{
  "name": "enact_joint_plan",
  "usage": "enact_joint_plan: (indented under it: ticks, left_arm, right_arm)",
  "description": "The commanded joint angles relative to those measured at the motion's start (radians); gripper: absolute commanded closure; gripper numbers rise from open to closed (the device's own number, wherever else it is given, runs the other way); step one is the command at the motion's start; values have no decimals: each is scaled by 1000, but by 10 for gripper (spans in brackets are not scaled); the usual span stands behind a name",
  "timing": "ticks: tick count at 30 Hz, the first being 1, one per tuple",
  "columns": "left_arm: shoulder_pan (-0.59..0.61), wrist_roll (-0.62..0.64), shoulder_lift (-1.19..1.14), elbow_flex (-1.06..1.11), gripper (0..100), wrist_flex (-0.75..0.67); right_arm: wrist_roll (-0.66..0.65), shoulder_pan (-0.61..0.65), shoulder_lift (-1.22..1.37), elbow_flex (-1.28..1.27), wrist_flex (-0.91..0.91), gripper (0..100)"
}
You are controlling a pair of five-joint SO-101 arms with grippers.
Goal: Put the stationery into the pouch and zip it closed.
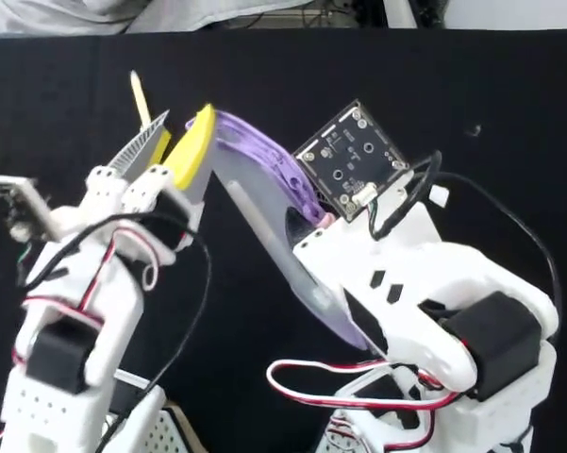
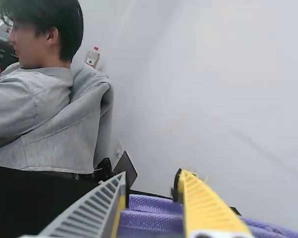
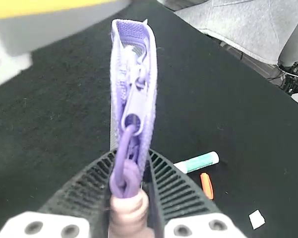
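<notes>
Table (image 1: 453, 113): black cloth surface under both arms.

Pouch (image 1: 264, 203): purple, held up off the table. In the high view it runs as a long slanted strip btwn the two arms, one end at each gripper. In the right wrist view you see it edge-on, zip side facing the camera.

Right gripper (image 3: 132, 156): jaws narrow, clamped on the near end of the pouch. The dark ribbed fingers (image 3: 91, 186) press in from both sides, w/ almost no gap. The zip pull (image 3: 125, 163), a purple cord loop, hangs from the slider and runs down btwn the fingers.

Left gripper (image 1: 181, 127): jaws apart, approx. mid-width. The yellow finger (image 1: 191, 149) sits against the far end of the pouch. The grey finger (image 1: 137, 151) stands off to the outer side, apart from the fabric. In the left wrist view the purple fabric (image 2: 149, 213) shows in the gap btwn the fingers and past the yellow one. The fabric lies just outside the jaws, not between them.

Stationery, on the table below the pouch, per the right wrist view:
- White pen w/ green band (image 3: 197, 162), lying flat, just beside the right gripper's finger.
- Orange item (image 3: 207, 184), short, close to the pen, not touching it.
- White scrap (image 3: 257, 218), well apart from both.
</notes>
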State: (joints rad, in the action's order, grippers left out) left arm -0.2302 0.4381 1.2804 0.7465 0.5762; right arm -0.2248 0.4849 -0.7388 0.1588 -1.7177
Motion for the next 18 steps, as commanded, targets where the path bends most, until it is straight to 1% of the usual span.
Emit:
enact_joint_plan:
  ticks: [1, 5, 9, 11, 13, 16, 18]
  left_arm:
    - [76, 0, 31, -105, 822, 71]
    - [242, 3, -18, -151, 823, 104]
    - [337, 3, -173, -199, 823, 114]
    - [363, 3, -282, -262, 823, 149]
    - [378, 3, -413, -355, 823, 201]
    - [380, 3, -614, -521, 823, 288]
    - [374, 3, -743, -638, 823, 353]
  right_arm:
    - [11, 9, -31, 10, 21, 988]
    - [11, 9, -31, 10, 20, 988]
    - [11, 8, -31, 10, 20, 988]
    - [11, -3, -31, 10, 20, 988]
    - [11, -49, -31, 12, 21, 988]
    - [11, -115, -31, 16, 21, 988]
    - [11, -137, -31, 15, 21, 988]
